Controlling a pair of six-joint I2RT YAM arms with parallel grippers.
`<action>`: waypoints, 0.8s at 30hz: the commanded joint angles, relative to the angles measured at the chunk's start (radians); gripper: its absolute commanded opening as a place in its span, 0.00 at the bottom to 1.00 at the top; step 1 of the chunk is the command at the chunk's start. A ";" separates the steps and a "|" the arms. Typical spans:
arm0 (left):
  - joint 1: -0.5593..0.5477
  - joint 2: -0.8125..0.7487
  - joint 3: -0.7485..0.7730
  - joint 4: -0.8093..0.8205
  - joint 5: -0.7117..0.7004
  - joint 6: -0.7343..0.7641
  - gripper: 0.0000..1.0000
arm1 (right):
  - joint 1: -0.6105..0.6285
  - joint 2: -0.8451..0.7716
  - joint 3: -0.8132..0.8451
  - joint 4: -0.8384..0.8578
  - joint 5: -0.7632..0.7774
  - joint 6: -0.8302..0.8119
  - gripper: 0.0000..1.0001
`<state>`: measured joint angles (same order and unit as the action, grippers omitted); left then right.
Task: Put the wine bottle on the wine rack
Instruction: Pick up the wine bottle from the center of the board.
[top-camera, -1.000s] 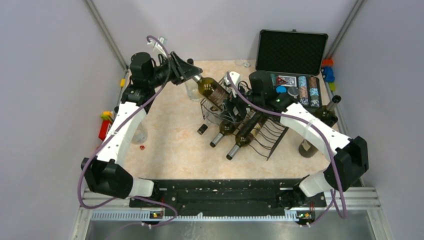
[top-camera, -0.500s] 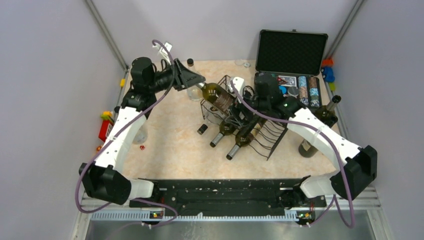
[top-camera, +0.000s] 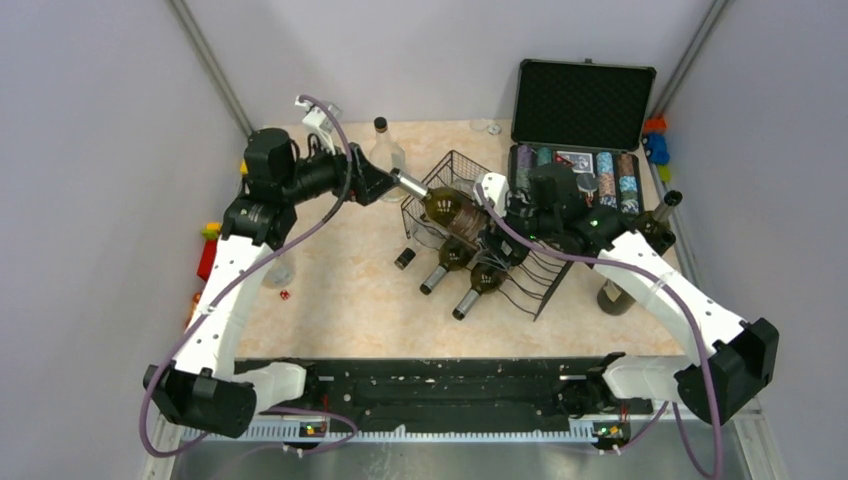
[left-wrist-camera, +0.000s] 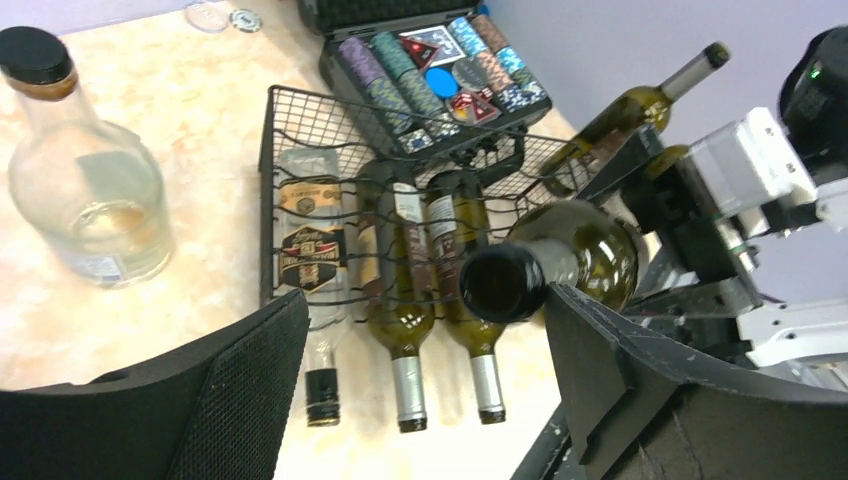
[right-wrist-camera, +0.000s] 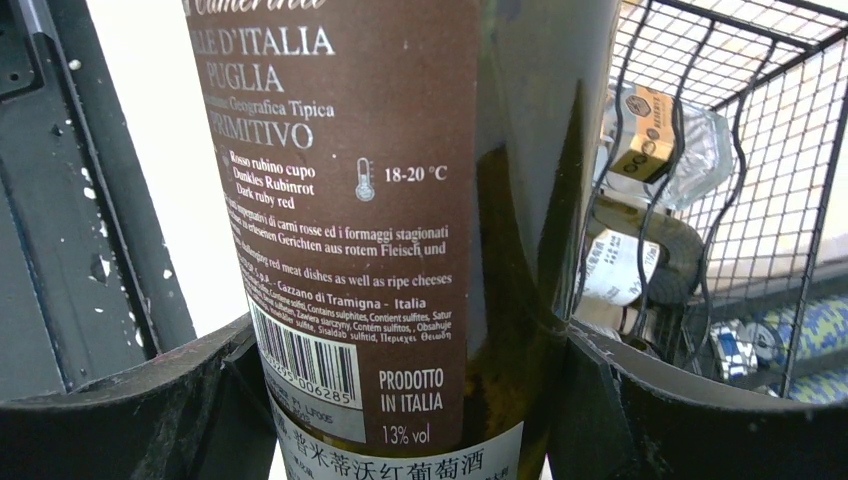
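Observation:
The wine bottle (top-camera: 452, 208), dark green glass with a brown label, lies tilted over the wine rack (top-camera: 535, 278), its neck pointing left. My right gripper (top-camera: 500, 235) is shut on its body; the right wrist view shows the label (right-wrist-camera: 350, 200) filling the gap, with a finger pressed on each side at the gripper (right-wrist-camera: 405, 360). My left gripper (top-camera: 385, 183) stands open just left of the neck. In the left wrist view the bottle's capped top (left-wrist-camera: 503, 283) sits beside the right finger (left-wrist-camera: 600, 370), the jaws wide apart at the gripper (left-wrist-camera: 425, 310). The black wire rack (left-wrist-camera: 290, 130) holds three lying bottles.
A clear glass bottle (top-camera: 386, 150) stands behind the left gripper. An open black case (top-camera: 585, 105) with poker chips lies at the back right. An upright green bottle (top-camera: 655, 225) stands right of the rack. A small black cap (top-camera: 404, 258) lies on the table.
The left gripper has opened off the bottle's neck and moved toward the front. The right arm has carried the bottle right and lower, over the rack.

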<state>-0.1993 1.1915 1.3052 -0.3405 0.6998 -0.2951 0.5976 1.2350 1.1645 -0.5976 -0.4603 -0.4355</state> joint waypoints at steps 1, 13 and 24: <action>0.015 -0.039 -0.020 -0.088 -0.125 0.145 0.91 | -0.050 -0.076 0.026 0.083 -0.063 -0.010 0.00; 0.021 -0.092 0.015 -0.242 -0.221 0.354 0.93 | -0.110 -0.090 0.029 0.042 -0.097 -0.018 0.00; -0.053 -0.093 0.209 -0.522 -0.232 0.752 0.92 | -0.111 0.023 0.107 -0.133 -0.229 -0.075 0.00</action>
<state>-0.2024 1.1233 1.4246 -0.7460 0.4953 0.2462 0.4942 1.2232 1.1702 -0.7181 -0.5747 -0.4717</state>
